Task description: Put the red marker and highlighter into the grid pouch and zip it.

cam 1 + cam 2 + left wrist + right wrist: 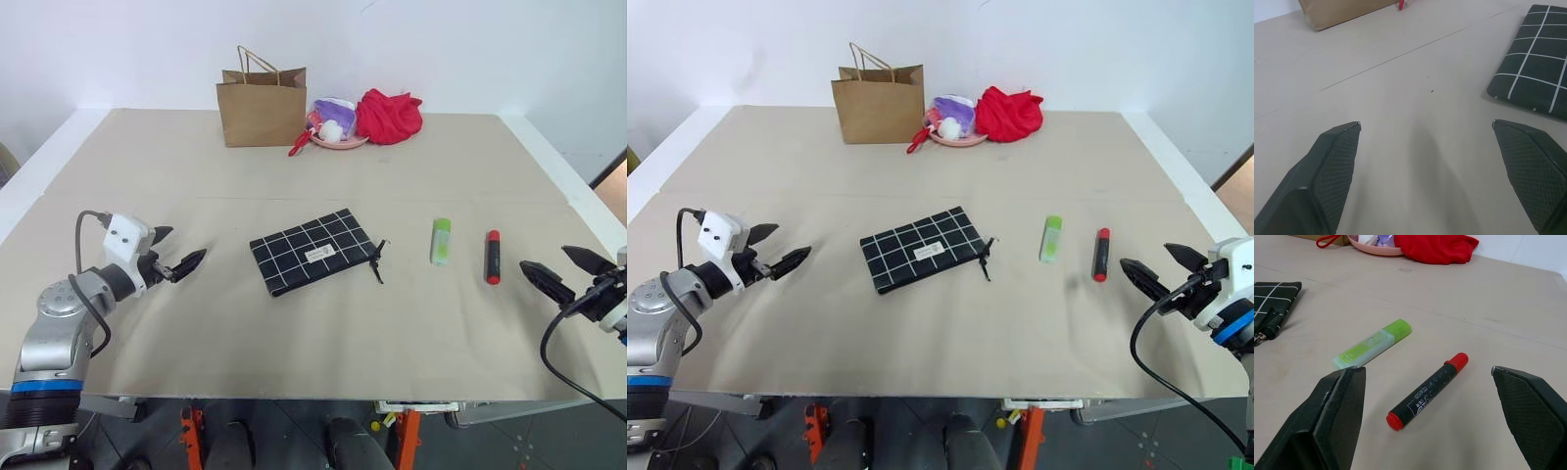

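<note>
Both hands, left hand (176, 253) and right hand (560, 267), hover spread apart and empty flanking the grid pouch (312, 251); red marker (493, 257) and highlighter (441, 241) lie to its right, ready for picking.

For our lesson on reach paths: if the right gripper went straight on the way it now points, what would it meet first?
Probably the red marker, which lies on the table between the open fingers of the right gripper and nearest them. The highlighter lies farther off to one side. Depth is uncertain.

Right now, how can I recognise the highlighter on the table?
Find the grid pouch in the middle of the table. Two pens lie on its zipper side; the highlighter is the nearer one, stubby and pale green, while the marker beyond is slim, black and red.
</note>
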Controlling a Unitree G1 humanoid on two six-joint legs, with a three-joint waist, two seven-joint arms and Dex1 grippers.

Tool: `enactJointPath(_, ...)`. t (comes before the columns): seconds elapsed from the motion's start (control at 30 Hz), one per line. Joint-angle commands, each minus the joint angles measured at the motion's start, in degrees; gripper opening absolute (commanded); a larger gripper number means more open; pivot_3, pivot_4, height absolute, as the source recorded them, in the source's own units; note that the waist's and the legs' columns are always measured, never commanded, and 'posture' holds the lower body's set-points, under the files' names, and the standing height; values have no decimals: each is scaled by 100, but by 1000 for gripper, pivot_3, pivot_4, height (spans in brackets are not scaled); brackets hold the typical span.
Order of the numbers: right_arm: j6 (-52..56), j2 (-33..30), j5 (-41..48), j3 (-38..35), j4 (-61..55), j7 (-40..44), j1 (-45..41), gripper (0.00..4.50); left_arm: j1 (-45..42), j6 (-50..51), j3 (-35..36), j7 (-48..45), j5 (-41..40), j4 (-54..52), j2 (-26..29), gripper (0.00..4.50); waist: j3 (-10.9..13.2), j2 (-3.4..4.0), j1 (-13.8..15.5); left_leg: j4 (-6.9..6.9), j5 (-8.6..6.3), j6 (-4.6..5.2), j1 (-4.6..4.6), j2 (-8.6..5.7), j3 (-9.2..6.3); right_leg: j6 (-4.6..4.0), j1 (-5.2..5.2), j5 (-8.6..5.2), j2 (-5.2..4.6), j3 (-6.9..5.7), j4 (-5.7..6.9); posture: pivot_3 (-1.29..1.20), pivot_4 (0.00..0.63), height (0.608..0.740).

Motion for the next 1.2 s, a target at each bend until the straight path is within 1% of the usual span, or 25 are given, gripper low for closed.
enactJointPath(0.03,-219,-81,25,-172,77,125,-40,4435,20,-71,106,-40,-28,-224,63,4444,0,0,0,0,0,0,0,0,0,0,0,0,0,0,0,0,150,740)
enactJointPath(0.23,-457,-100,-21,-123,444,289,-139,4435,42,-17,103,-222,-186,-347,68,4444,-1,1,0,0,0,0,0,0,0,0,1,0,0,0,0,0,150,740)
enactJointPath(0.53,-594,-92,-51,59,682,460,-402,4435,-2,-159,-69,-407,-59,-345,97,4444,-1,2,-4,1,0,0,2,0,1,0,2,0,0,0,1,0,150,740)
enactJointPath(0.6,-462,13,44,274,478,499,-574,4435,-15,-98,-199,-550,-103,-441,74,4444,-1,2,-10,1,0,0,3,0,0,0,2,1,0,0,1,0,150,740)
enactJointPath(0.7,-280,292,56,882,101,498,-964,4435,-4,35,-567,-885,-216,-709,-7,4444,-1,2,-24,1,0,0,5,1,0,0,4,3,1,0,1,0,150,740)
enactJointPath(0.8,-74,939,-116,1816,-206,289,-1689,4435,31,-36,-1123,-1229,-84,-849,-110,4444,-2,7,-112,2,0,0,11,2,0,4,8,10,2,0,2,0,150,740)
enactJointPath(0.83,-40,1180,-224,2086,-189,192,-1953,4212,31,-86,-1289,-1310,-12,-837,-140,4488,-3,10,-121,2,2,2,13,1,-2,-1,8,14,2,0,2,0,150,740)
enactJointPath(0.87,-17,1391,-289,2286,-117,133,-2186,4212,18,-131,-1419,-1384,41,-812,-165,4488,-2,10,-125,2,4,4,13,1,-3,4,8,18,3,0,4,0,150,740)
enactJointPath(0.9,-42,1615,-384,2488,19,63,-2439,4020,-3,-190,-1533,-1446,92,-777,-202,4500,-1,12,-127,2,5,4,12,1,-5,17,7,26,4,0,6,0,150,740)
enactJointPath(0.93,-48,1793,-473,2651,187,-11,-2655,3569,-28,-225,-1614,-1493,114,-742,-237,4500,0,13,-129,2,7,6,8,1,-8,20,5,27,7,0,7,0,150,740)
enactJointPath(0.97,-87,1982,-554,2784,403,-54,-2858,3292,-49,-245,-1684,-1546,121,-727,-270,4500,1,15,-129,2,7,6,5,1,-8,18,0,28,7,0,7,0,150,740)
enactJointPath(1.0,-170,2145,-669,2872,677,-147,-3044,2869,-70,-254,-1742,-1582,125,-715,-298,4500,1,14,-129,2,8,6,3,1,-9,19,-1,28,7,0,7,0,150,740)
enactJointPath(1.07,-371,2346,-869,2987,1154,-214,-3279,1837,-97,-277,-1834,-1631,163,-713,-341,4500,0,14,-112,2,8,6,0,1,-9,19,0,28,7,0,7,0,150,740)
enactJointPath(1.1,-502,2411,-963,3042,1345,-206,-3356,1406,-107,-297,-1865,-1652,184,-716,-355,4500,0,13,-84,2,7,6,-2,0,-11,18,2,27,7,-2,7,0,150,740)
enactJointPath(1.13,-620,2466,-1051,3095,1511,-211,-3426,817,-112,-290,-1885,-1665,187,-736,-369,4500,0,13,-62,2,7,6,-5,-1,-15,14,3,25,6,-6,6,0,150,740)
enactJointPath(1.17,-694,2508,-1103,3145,1621,-189,-3477,484,-118,-284,-1898,-1671,191,-757,-378,4500,0,13,-48,0,6,5,-9,-3,-18,6,3,25,5,-8,6,0,150,740)
enactJointPath(1.2,-724,2553,-1150,3188,1702,-198,-3512,30,-120,-270,-1906,-1677,187,-780,-382,4500,0,14,-39,0,4,2,-9,-2,-18,-1,2,25,5,-9,6,0,150,740)
